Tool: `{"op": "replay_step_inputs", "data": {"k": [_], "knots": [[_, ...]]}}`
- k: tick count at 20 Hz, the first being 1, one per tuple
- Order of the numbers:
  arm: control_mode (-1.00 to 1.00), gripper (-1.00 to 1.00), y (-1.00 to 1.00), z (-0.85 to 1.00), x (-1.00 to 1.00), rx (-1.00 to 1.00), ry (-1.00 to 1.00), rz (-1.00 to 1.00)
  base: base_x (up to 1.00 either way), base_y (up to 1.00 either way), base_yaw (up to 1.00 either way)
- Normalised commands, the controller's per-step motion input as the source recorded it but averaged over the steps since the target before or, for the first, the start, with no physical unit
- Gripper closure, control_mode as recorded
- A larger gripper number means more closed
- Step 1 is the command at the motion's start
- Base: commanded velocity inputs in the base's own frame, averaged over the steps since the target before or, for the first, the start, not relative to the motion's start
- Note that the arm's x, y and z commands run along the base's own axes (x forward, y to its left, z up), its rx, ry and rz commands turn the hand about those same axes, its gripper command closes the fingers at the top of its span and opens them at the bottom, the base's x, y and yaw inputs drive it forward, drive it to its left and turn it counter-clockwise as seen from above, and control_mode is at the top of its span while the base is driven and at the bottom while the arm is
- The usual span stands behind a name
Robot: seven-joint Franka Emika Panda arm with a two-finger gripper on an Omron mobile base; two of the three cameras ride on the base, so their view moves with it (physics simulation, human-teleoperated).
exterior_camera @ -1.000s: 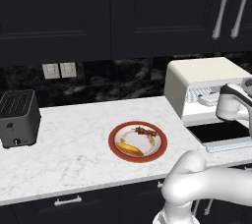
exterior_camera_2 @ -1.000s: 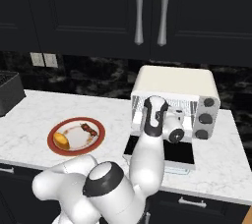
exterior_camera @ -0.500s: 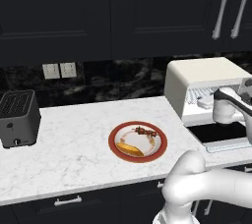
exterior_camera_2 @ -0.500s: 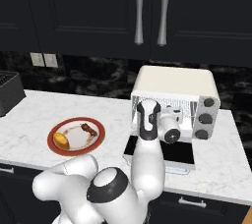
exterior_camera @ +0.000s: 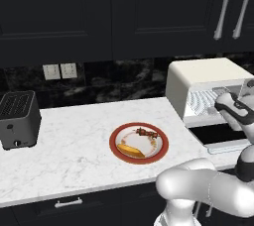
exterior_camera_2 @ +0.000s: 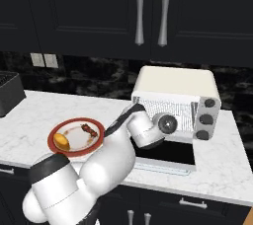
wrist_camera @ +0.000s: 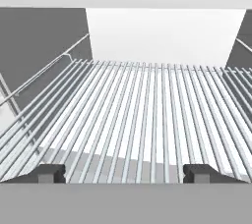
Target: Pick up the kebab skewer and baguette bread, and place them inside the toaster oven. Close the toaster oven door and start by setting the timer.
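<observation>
The cream-white toaster oven (exterior_camera: 208, 74) (exterior_camera_2: 175, 83) stands at the counter's right end. Its door (exterior_camera: 223, 133) (exterior_camera_2: 165, 152) lies folded down flat. My gripper (exterior_camera: 221, 102) (wrist_camera: 120, 173) is at the oven mouth, open, its tips wide apart just over the front edge of the wire rack (wrist_camera: 147, 115), holding nothing. To the left sits a red-rimmed plate (exterior_camera: 114, 143) (exterior_camera_2: 74, 122). On it lie the kebab skewer (exterior_camera: 146, 132) (exterior_camera_2: 89, 130) and the baguette bread (exterior_camera: 130, 149) (exterior_camera_2: 62, 141).
A dark slot toaster (exterior_camera: 19, 118) (exterior_camera_2: 7, 93) stands at the counter's far left. Grey knobs (exterior_camera_2: 207, 119) run down the oven's right side. Dark cabinets hang above, and the white marble counter (exterior_camera: 69, 150) is bare between toaster and plate.
My hand has dipped slightly and turned at the oven mouth. The plate, skewer and baguette have not moved.
</observation>
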Motion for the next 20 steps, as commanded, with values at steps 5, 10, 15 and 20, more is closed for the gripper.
{"op": "replay_step_inputs", "data": {"k": [5,10,15,20], "knots": [[-1.0,-1.0,-0.16,-0.23,-1.0,-0.02,0.41,0.0,0.0,0.0,0.0],[-1.0,-1.0,0.14,0.84,-0.75,0.01,0.08,0.06,0.0,0.0,0.0],[-1.0,-1.0,0.8,0.55,-1.0,-0.02,0.06,0.13,0.0,0.0,0.0],[-1.0,-1.0,1.0,0.02,-0.29,-0.01,0.17,0.04,0.0,0.0,0.0]]}}
